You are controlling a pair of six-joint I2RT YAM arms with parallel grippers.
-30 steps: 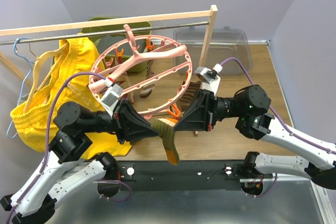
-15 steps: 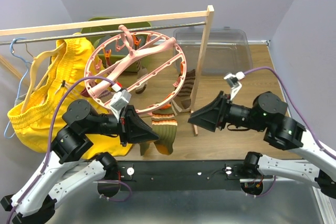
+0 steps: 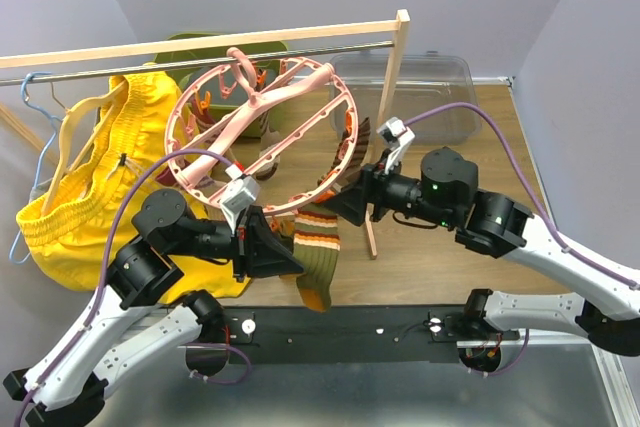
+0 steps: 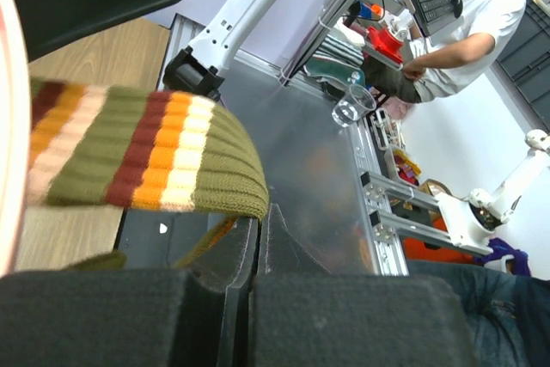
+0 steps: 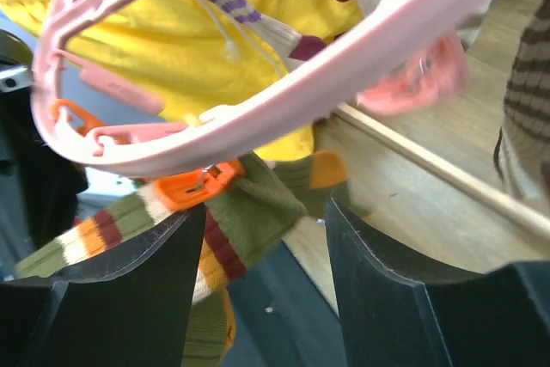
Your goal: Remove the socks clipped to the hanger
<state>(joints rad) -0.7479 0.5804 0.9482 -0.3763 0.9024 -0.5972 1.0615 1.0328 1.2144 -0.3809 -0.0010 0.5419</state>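
In the overhead view, the left arm rises from the lower left and bends, its forearm lying nearly level and pointing right. The left gripper [image 3: 288,259] is clenched on the left edge of the striped sock [image 3: 316,257]. The right arm comes in from the lower right with its elbow raised and reaches leftward. The right gripper [image 3: 343,204] is released, its jaws spread and facing the hanger's lower rim.

The hanger [image 3: 295,95], a pink ring with cross spokes, fills the upper centre. It hooks onto the metal rod [image 3: 200,44] and tilts its face toward the camera. The striped sock hangs at lower centre, long axis near vertical. An orange clip [image 5: 191,188] pins it to the rim. It is ribbed olive, with cream, orange and maroon bands near the clip. A brown-striped sock [image 3: 360,147] hangs at the ring's right edge.
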